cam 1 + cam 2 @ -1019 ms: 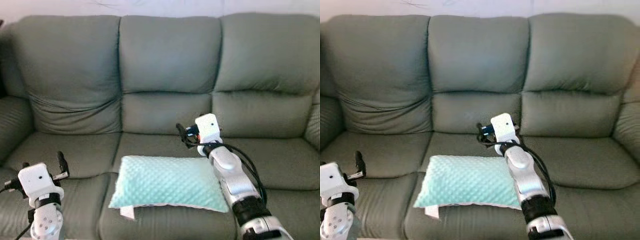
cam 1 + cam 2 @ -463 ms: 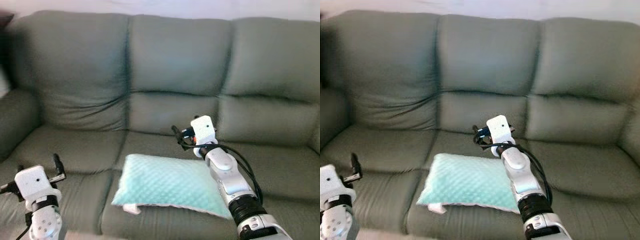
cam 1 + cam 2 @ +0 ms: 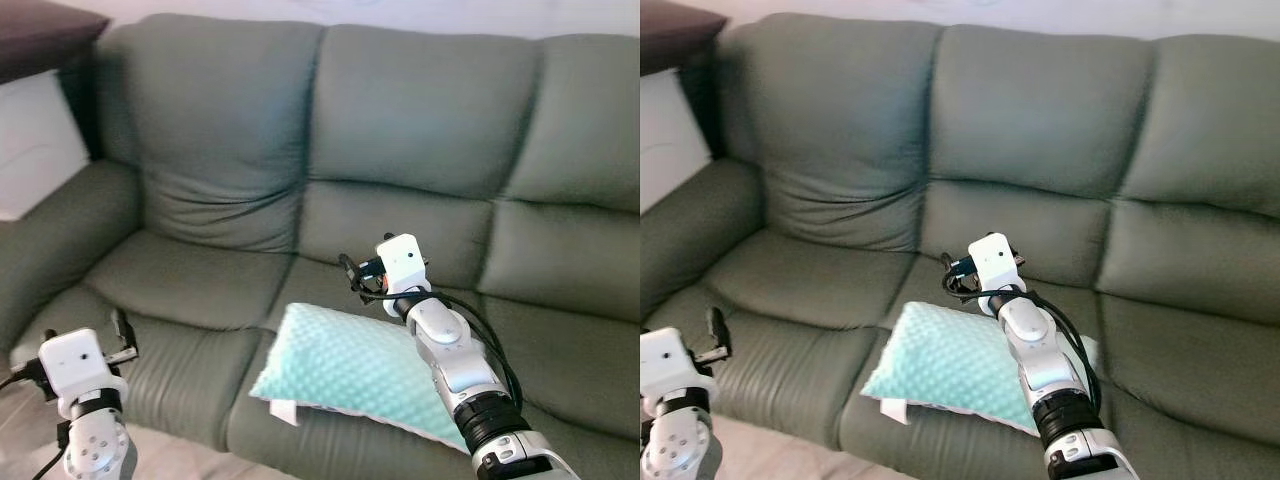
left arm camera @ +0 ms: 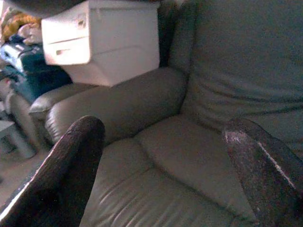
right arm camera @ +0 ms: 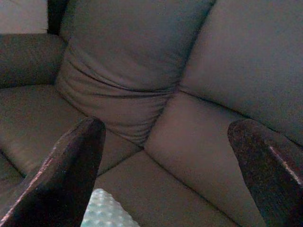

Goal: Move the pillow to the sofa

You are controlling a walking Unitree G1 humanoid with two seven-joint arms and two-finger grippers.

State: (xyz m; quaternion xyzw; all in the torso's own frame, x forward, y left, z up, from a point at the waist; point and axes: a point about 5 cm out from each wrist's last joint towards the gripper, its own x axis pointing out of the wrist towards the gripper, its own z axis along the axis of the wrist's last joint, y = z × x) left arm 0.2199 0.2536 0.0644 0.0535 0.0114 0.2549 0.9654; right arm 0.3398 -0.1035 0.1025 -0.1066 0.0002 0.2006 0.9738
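- head views: pillow [image 3: 355, 370], mint, dimpled, lying flat on the middle seat cushion of the grey sofa [image 3: 420, 130], front edge near the seat lip, white tag poking out at the near corner.
- right gripper [image 3: 352, 274] hovering just past the pillow's far edge, above the seat, arm reaching over the pillow's right end. not gripping anything.
- left gripper [image 3: 95, 340] low by the left seat cushion, well apart from the pillow, idle.
- white cabinet [image 3: 35, 140] beside the sofa's left armrest.
- left wrist view: both fingers [image 4: 71, 161] spread wide, nothing between them; armrest and left seat ahead, cabinet and some clutter beyond.
- right wrist view: fingers [image 5: 75, 161] spread wide, released; sofa back and seat crease ahead, pillow corner [image 5: 102, 210] just under the near edge.
- judgement: pillow looks placed, task near done or done. step in hand reads as clearing the arm.
- to do it well: lift right arm up before pulling back so forearm and cable don't drag the pillow toward the seat lip; keep fingers apart so the fabric doesn't snag.
- if reseating wanted: nudge pillow toward the backrest, since the front edge sits close to the lip.
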